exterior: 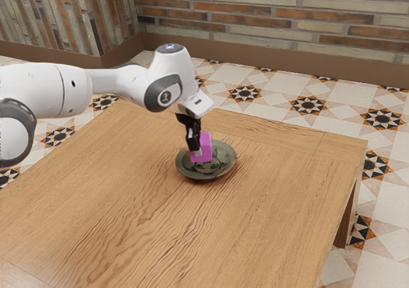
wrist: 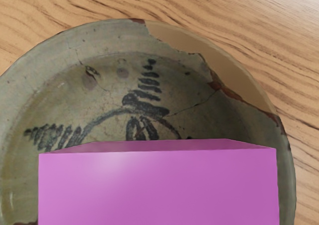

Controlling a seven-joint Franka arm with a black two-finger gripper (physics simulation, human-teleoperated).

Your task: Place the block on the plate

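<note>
A: How far along is it?

B: Nearly there, I'd judge. The gripper (exterior: 199, 152) has the smooth magenta, box-shaped block (exterior: 206, 147) pinched over the round grey-green pottery plate (exterior: 231, 155), within its rim. Any last lowering, then letting go, remains.

A: And the block's look?

B: Plain, flat-faced, crisp-edged, roughly upright. Whether its base touches, I can't tell.

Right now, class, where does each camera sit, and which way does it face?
Exterior view: beside the arm, looking down across the wooden table toward the brick wall; the white arm enters from the exterior view's left, ending in the black end effector.
Wrist view: on the arm's hand, facing the painted plate and magenta block.
Shared: plate, block, tabletop.
</note>
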